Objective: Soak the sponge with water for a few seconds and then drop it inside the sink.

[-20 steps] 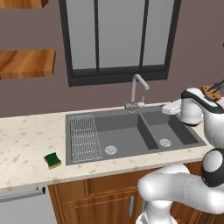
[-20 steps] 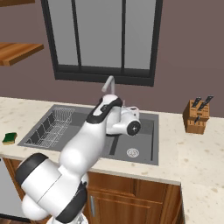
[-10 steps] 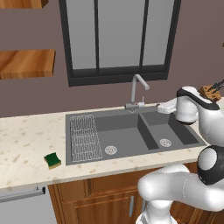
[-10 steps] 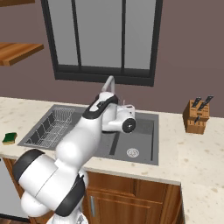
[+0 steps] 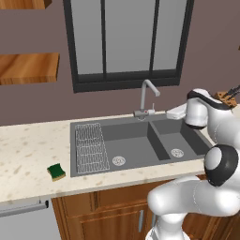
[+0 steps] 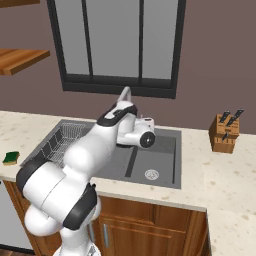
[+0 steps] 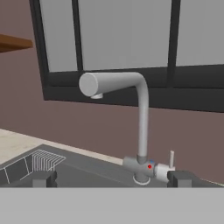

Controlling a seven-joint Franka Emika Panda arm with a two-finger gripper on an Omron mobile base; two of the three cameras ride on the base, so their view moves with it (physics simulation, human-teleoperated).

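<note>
Left base view: your sponge lies on the counter just off the sink's left edge, well apart from the arm; no water runs from the faucet.
Right base view: you see the sponge at the counter's far left, the knife block to the sink's right, unneeded.
Hand view: your gripper stands released, holding nothing, aimed at the faucet lever, likely to start the water first.
</note>
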